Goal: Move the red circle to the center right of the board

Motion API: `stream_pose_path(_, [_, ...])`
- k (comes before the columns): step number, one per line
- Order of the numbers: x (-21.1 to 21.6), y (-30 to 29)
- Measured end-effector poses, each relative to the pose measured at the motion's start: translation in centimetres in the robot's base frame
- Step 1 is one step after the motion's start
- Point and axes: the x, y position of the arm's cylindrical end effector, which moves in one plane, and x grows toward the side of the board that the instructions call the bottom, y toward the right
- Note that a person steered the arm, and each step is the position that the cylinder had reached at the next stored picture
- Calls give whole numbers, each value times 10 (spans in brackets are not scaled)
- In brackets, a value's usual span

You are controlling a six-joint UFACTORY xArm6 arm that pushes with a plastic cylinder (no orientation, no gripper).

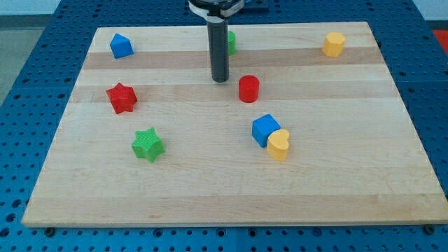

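Item: my tip (221,79), lower end of a straight dark rod, resting on the wooden board (231,196) in its upper middle; it has no jaws, grips nothing and touches no block. Task piece: red circle (248,89), a short cylinder just to the tip's right and slightly toward the view's bottom, near but apart. Behind the rod, toward the view's top: a green block (231,43), mostly hidden, shape not certain. Below and right of the tip: blue cube (265,130) touching a yellow heart (278,145). To the tip's left: red star (122,97); lower left, green star (148,145); far upper left, a blue block (121,46); far upper right, a yellow block (334,44). Handling note, as judgement: the tip sits nearly behind the circle for a rightward push; dropping slightly to the circle's centre line first should keep it from slipping off, and the path right appears open, passing above the blue cube.
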Motion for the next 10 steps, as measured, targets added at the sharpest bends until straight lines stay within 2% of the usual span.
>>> stream_pose_path(2, [24,58])
stream_pose_path(3, [24,68])
stream_pose_path(6, [14,31])
stream_pose_path(9, [32,37])
stream_pose_path(10, [53,38])
